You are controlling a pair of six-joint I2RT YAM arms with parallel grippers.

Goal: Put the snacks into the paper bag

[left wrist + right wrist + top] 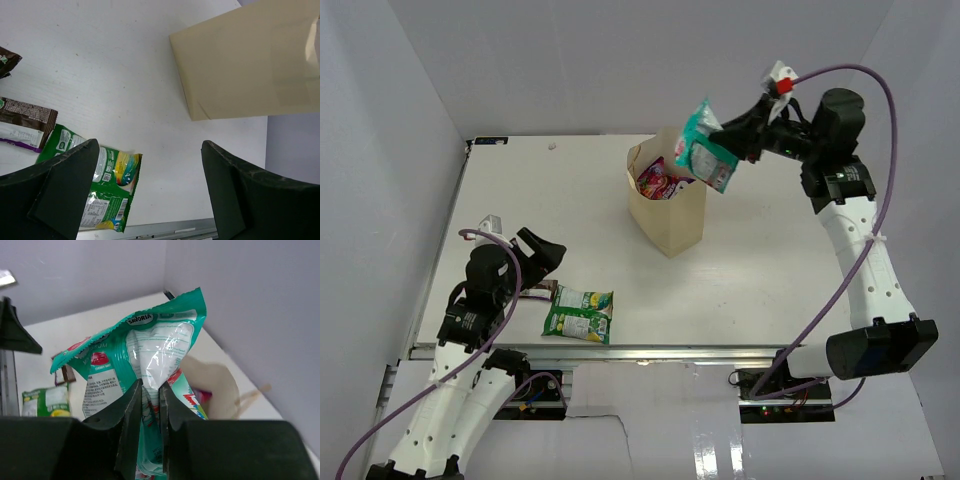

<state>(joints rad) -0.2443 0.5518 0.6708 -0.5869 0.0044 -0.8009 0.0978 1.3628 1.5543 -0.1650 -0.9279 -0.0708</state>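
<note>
Left gripper (545,270) (149,145): hanging low over the table (770,280), near-left of the paper bag (670,220) (250,65) and well apart from it; jaws standing spread wide, gripping nothing.

Green packet (579,314) (107,192): lying flat on the table, near-left of the paper bag and well apart from it, close to the near edge; showing partly under one finger (70,190) in the left wrist view.

Small brown bars (537,297) (25,127): lying flat just beside the green packet, on its side facing away from the paper bag; sitting partly hidden under the left gripper in the top view.

Paper bag: standing upright on the table, mouth gaping open upward.

Purple-pink candy pouch (655,180): sitting inside the paper bag, its top poking up at the mouth.

Teal-white packet (705,148) (150,355): hanging in the air over the right side of the paper bag's mouth, not yet inside; whether brushing the rim, impossible to tell.

Right gripper (725,135) (150,390): reaching in from the right of the paper bag, above its mouth; jaws pinching tight on the crinkled middle of the teal-white packet.
</note>
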